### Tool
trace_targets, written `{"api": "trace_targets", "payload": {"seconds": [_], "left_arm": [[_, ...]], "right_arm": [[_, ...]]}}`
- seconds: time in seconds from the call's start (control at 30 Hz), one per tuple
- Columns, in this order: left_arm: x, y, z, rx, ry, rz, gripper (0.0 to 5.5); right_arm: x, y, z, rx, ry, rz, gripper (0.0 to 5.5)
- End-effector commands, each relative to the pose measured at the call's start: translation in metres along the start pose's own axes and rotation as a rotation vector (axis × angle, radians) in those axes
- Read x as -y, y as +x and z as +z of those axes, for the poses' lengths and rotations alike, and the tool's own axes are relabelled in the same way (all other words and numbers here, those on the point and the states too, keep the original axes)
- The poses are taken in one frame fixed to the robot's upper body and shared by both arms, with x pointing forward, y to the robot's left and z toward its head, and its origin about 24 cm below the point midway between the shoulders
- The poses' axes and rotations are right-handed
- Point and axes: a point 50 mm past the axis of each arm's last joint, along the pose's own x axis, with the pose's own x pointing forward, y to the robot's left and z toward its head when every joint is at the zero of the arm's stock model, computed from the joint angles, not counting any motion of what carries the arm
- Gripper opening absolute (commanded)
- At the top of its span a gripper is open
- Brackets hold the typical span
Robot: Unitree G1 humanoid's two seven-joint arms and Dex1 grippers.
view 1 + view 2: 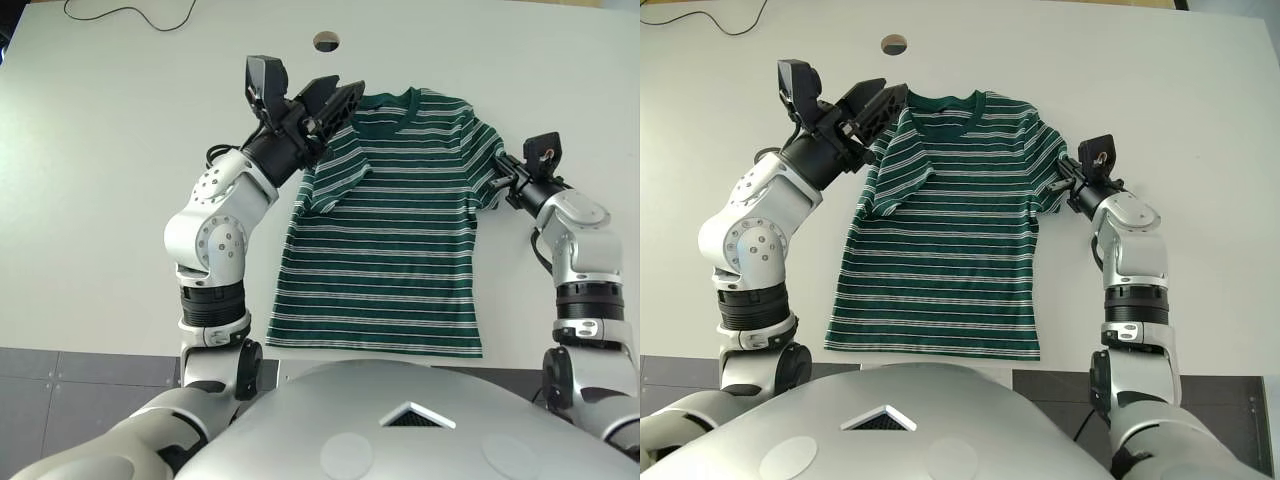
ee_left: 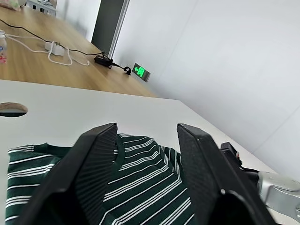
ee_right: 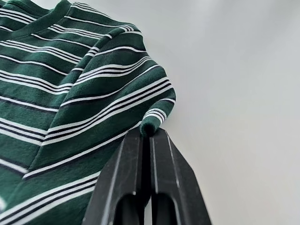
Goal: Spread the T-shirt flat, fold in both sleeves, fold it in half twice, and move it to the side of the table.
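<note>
A dark green T-shirt [image 1: 390, 250] with white stripes lies flat on the white table [image 1: 100, 200], collar away from me. Its left sleeve [image 1: 335, 180] lies folded inward over the chest. My left gripper [image 1: 343, 97] hovers open above the left shoulder near the collar, nothing between its fingers [image 2: 93, 159]. My right gripper [image 3: 146, 137] is shut on the hem of the right sleeve [image 3: 140, 98], low at the table surface by the shirt's right edge [image 1: 497, 190].
A round cable hole [image 1: 326, 41] sits in the table beyond the collar, and a black cable [image 1: 130, 15] lies at the far edge. White tabletop stretches left and right of the shirt. The table's front edge [image 1: 100, 347] runs just under the shirt's hem.
</note>
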Motion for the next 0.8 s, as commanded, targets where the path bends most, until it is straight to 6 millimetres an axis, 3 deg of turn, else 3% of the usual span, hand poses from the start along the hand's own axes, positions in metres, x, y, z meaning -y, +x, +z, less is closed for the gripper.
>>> {"api": "trace_targets", "payload": {"seconds": [0.03,0.2,0.5,0.73,0.8], "left_arm": [[-0.007,-0.003,0.0,0.004,-0.002,0.032,2.37],[-0.009,-0.002,-0.003,-0.001,-0.008,0.036,2.37],[-0.011,-0.002,-0.009,-0.004,-0.015,0.048,2.37],[-0.014,-0.002,-0.013,-0.013,-0.013,0.07,2.37],[-0.015,-0.002,-0.014,-0.015,-0.01,0.074,2.37]], "right_arm": [[-0.027,0.0,0.028,0.079,-0.044,0.088,0.12],[-0.062,0.01,0.029,0.064,-0.1,0.19,0.12],[-0.1,0.028,0.026,0.025,-0.145,0.298,0.12],[-0.11,0.029,0.017,-0.003,-0.154,0.337,0.12],[-0.109,0.029,0.014,-0.014,-0.142,0.335,0.5]]}}
